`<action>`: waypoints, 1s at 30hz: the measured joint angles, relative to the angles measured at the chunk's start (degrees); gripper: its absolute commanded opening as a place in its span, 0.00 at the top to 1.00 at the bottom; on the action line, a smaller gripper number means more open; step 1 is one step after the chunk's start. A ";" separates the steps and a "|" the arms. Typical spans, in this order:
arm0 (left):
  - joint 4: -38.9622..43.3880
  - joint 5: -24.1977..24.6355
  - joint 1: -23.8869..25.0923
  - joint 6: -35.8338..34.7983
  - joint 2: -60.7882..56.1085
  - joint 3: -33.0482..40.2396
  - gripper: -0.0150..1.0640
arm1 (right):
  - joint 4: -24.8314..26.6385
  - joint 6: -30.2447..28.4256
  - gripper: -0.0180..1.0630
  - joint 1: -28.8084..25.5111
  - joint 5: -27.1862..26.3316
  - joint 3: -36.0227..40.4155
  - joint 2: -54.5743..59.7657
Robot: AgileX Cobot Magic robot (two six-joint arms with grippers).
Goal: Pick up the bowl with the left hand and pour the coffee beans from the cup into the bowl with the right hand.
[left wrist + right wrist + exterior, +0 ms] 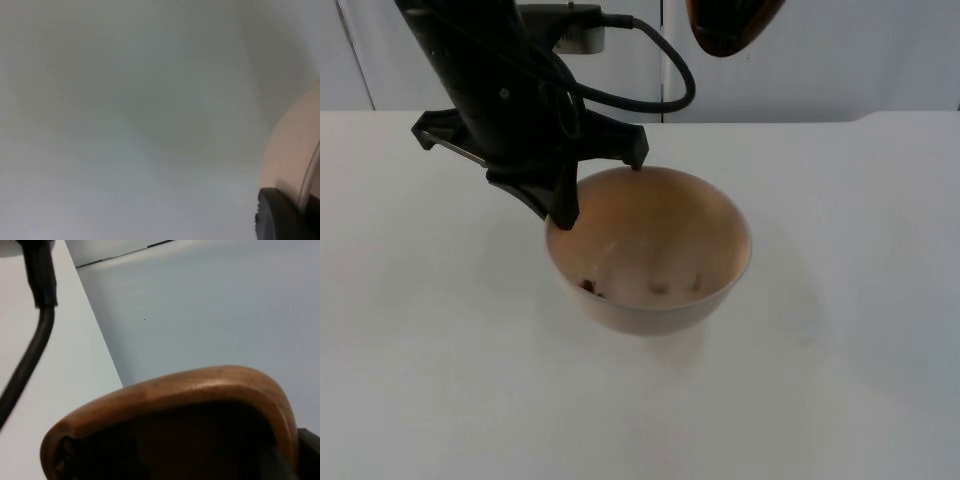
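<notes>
Bowl is held above the white tabletop; left gripper (pixel 570 195) is pinching its far-left rim. Cup (pixel 730 25), pinched by the right gripper (pixel 287 460), is hanging above, far-right of the bowl.

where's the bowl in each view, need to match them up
Top view: the bowl is mid-picture above the white table, a few beans inside, with the left gripper on its far-left rim.
Left wrist view: the bowl's cream outer wall curves beside a black fingertip.
Right wrist view: no bowl; the brown cup is there.
Shared landmark: the white table.
</notes>
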 measured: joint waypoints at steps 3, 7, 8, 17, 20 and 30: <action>0.00 -0.12 0.00 0.00 0.00 0.00 0.99 | -0.48 0.00 0.98 0.81 0.00 0.00 0.00; 0.00 -0.12 0.00 0.00 0.00 0.00 0.99 | -1.69 0.00 0.98 2.03 0.00 0.00 0.00; 0.00 -0.12 0.00 0.00 0.00 0.00 0.99 | -1.98 0.00 0.98 2.17 0.00 0.00 0.00; 0.00 -0.12 0.00 0.00 0.00 0.00 0.99 | -2.82 0.00 0.98 2.42 0.35 0.00 0.00; 0.00 -0.12 0.00 0.00 0.00 0.00 0.99 | -2.82 0.00 0.98 2.42 0.35 0.00 0.00; 0.00 0.34 0.00 -0.09 0.00 0.00 0.99 | -2.82 0.00 0.98 2.42 0.35 0.00 0.00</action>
